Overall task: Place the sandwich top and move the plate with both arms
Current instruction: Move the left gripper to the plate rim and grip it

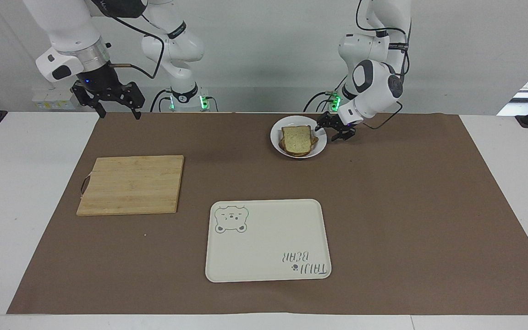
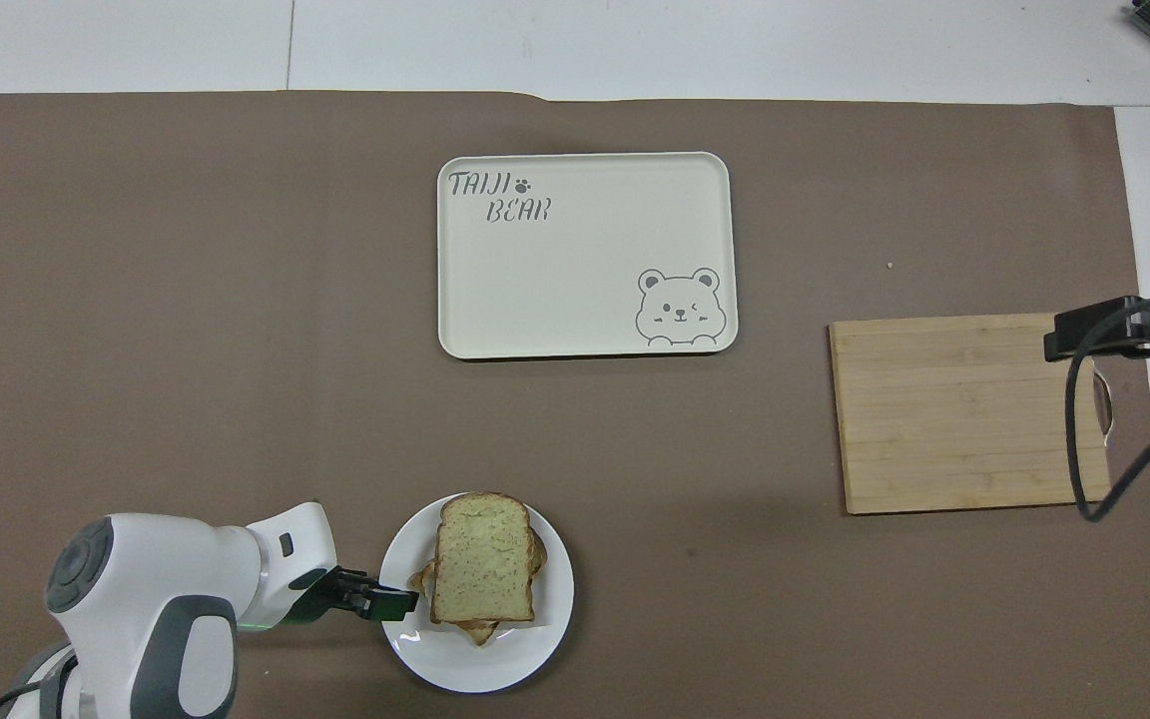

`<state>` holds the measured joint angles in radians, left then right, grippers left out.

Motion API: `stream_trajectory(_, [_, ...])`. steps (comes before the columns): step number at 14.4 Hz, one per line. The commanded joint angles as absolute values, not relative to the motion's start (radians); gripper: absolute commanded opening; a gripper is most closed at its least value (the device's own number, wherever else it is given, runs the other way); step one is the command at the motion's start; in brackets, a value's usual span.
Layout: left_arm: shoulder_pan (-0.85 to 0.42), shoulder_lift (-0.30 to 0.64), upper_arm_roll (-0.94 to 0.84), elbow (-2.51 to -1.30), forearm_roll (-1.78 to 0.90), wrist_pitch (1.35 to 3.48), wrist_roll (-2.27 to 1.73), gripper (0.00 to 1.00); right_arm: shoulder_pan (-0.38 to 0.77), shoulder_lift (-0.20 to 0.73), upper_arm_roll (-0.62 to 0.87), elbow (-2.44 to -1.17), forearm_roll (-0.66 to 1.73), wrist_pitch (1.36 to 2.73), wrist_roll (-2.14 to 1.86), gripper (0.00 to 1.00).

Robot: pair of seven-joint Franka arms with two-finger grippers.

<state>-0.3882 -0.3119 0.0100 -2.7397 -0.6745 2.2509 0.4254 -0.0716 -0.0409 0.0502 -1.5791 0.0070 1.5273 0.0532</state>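
Sitting near the robots' edge of the brown-covered surface (image 1: 383, 206), the plate (image 1: 298, 151) (image 2: 475, 669) serves as the reference for everything else. On it lies a stacked sandwich, and the sandwich top (image 1: 296, 139) (image 2: 484, 559) rests flat as the uppermost slice, with the edges of the lower slices showing around it. Farther from the robots than the plate lies a cream tray (image 1: 267, 239) (image 2: 585, 255) printed with a bear and lettering, with nothing on it. A wooden cutting board (image 1: 131, 184) (image 2: 964, 414) lies well apart from the plate, toward the right arm's end of the surface, also bare. Nothing stands between the plate and the tray. The left gripper (image 1: 332, 129) (image 2: 390, 603) comes in low at the plate's rim on the side toward the left arm's end; its fingers straddle the rim just beside the sandwich top, spread wide and not clamped on anything I can make out. The right gripper (image 1: 116, 110) hangs high in the air over the cutting board, well apart from the plate, its fingers spread wide and holding nothing while that arm waits.
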Motion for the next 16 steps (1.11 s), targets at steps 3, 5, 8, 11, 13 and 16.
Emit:
stream_trajectory(3, [-0.408, -0.341, 0.025, -2.778, -0.695, 2.244, 0.433, 0.0, -0.086, -0.038, 0.061, -1.574, 0.006, 1.516, 0.057, 1.0])
stream_trajectory(5, [-0.408, -0.337, 0.025, -2.787, -0.695, 2.241, 0.433, 0.0, -0.086, -0.038, 0.061, -1.574, 0.006, 1.516, 0.057, 1.0])
stream_trajectory(8, [-0.396, -0.334, 0.029, -2.787, -0.696, 2.238, 0.433, 0.0, -0.086, -0.038, 0.061, -1.574, 0.006, 1.516, 0.057, 1.0])
stream_trajectory(11, [-0.376, -0.331, 0.031, -2.784, -0.767, 2.22, 0.451, 0.0, -0.086, -0.038, 0.061, -1.574, 0.006, 1.516, 0.057, 1.0])
stream_trajectory(13, [-0.303, -0.324, 0.031, -2.769, -0.854, 2.168, 0.549, 0.0, -0.086, -0.038, 0.061, -1.574, 0.006, 1.516, 0.057, 1.0])
stream_trajectory(16, [-0.165, -0.284, 0.031, -2.712, -0.94, 2.042, 0.644, 0.0, -0.086, -0.038, 0.061, -1.574, 0.006, 1.516, 0.057, 1.0])
